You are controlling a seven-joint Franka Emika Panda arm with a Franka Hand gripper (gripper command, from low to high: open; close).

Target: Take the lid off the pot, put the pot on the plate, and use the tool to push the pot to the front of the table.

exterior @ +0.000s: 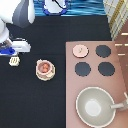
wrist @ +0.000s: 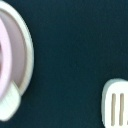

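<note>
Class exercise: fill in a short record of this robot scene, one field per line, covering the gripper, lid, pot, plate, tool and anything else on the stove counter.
gripper: exterior view's left edge, just above the tool
lid: off the pot, lying on the stove counter
pot: uncovered, sitting on the plate
tool: flat on the table, left of the pot
sink: set in the counter, exterior view's bottom right
</note>
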